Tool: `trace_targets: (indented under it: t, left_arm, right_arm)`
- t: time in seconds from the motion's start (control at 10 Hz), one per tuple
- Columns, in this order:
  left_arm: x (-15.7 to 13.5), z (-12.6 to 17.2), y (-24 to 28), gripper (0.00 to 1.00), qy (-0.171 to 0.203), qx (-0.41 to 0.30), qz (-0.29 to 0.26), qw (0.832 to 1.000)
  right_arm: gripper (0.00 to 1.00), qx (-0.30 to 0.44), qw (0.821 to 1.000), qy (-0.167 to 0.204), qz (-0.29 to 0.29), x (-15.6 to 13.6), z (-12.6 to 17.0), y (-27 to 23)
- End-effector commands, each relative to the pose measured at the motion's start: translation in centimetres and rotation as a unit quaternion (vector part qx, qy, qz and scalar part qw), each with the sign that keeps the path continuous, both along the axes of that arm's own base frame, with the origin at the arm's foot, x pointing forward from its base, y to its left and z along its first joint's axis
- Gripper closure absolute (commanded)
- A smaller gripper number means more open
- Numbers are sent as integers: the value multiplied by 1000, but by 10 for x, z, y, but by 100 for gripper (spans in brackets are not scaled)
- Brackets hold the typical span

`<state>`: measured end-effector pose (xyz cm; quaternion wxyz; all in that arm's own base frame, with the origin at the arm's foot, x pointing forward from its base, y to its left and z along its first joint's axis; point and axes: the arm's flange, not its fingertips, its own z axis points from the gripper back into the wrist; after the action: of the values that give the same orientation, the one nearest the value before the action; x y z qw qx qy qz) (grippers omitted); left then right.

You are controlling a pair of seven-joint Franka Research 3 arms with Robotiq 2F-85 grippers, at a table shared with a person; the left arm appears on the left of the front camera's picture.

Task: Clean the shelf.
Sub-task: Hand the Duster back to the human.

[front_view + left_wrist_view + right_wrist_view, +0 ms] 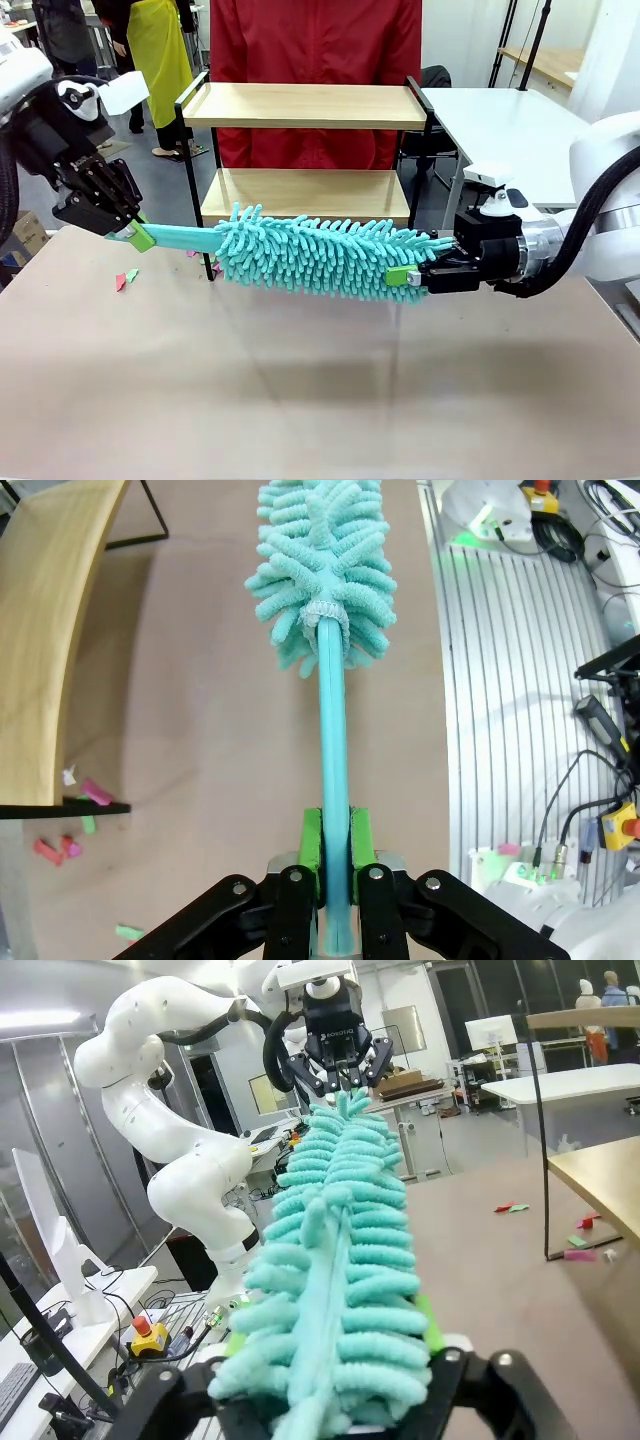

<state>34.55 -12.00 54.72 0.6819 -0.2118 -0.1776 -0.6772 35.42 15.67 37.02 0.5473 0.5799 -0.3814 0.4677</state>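
A teal fluffy duster (310,255) hangs level above the brown table, in front of the shelf (300,105), a two-tier rack of light wooden boards in a black frame. My left gripper (135,235) is shut on the duster's flat handle (333,730), its green pads (311,845) clamped on both sides. From the right, my right gripper (410,275) holds the fluffy tip, with the head (340,1210) filling the gap between its fingers. In the right wrist view the left gripper (340,1075) shows at the far end. The shelf's lower board (50,630) lies to the right of the handle.
Small pink and green paper scraps (125,278) lie on the table near the shelf's foot (60,848) (580,1250). A person in a red top (315,40) stands behind the shelf. A white table (520,130) stands at the right.
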Motion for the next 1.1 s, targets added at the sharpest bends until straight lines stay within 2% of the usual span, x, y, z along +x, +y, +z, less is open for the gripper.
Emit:
trace_targets:
  t: [0.0,0.1,0.8,0.9,1.0]
  left_arm:
    - [-1,3,-4,86,-2,-15,-9,1000]
    - [-1,3,-4,86,-2,-15,-9,1000]
    - [-1,3,-4,86,-2,-15,-9,1000]
    - [-1,3,-4,86,-2,-15,-9,1000]
    - [-1,0,0,86,2,0,-2,1000]
  right_arm:
    - [65,11,1000,-6,3,-34,-7,5]
    - [100,12,1000,-5,4,-34,-8,5]
    - [100,8,999,-39,25,-35,-8,6]
    - [100,18,1000,-20,14,-30,-9,7]
    - [100,4,1000,-19,7,-1,-3,1]
